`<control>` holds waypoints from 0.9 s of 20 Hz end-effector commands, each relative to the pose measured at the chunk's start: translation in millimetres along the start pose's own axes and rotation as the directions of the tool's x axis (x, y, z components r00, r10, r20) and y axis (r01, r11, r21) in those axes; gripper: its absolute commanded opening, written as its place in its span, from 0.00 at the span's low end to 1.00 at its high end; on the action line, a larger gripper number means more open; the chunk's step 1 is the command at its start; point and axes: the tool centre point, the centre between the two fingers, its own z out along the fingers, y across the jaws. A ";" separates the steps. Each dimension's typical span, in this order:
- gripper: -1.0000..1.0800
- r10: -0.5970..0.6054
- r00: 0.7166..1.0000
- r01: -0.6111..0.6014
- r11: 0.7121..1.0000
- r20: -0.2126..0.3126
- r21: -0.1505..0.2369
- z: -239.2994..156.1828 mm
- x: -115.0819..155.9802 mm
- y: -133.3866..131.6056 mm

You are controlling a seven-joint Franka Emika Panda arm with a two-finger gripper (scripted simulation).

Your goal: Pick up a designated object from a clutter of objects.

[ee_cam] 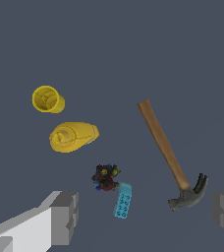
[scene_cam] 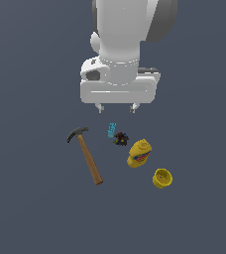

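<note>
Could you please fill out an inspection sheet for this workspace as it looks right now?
Surface: plain dark grey floor, flat and unmarked.
Job's thing: cyan brick, studs visible in the wrist view, lying close beside the tiny dark object; whether they touch cannot be told.
Clutter: hammer lying flat on the exterior view's left; yellow bottle on its side; yellow cup furthest to the exterior view's right.
Claw: claw open, above the brick, holding nothing.
Cables: nothing seen.
Surroundings: nothing seen beyond the floor.
</note>
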 end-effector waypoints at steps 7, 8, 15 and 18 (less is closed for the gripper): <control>0.96 -0.006 1.000 0.006 1.000 0.015 0.010 5.9 -1.9 -15.1; 0.96 -0.008 1.000 0.008 1.000 0.019 0.013 7.4 -2.5 -19.0; 0.96 -0.010 1.000 0.010 1.000 0.024 0.016 10.1 -3.5 -24.6; 0.96 -0.006 1.000 0.005 1.000 0.025 0.017 16.0 -4.9 -24.3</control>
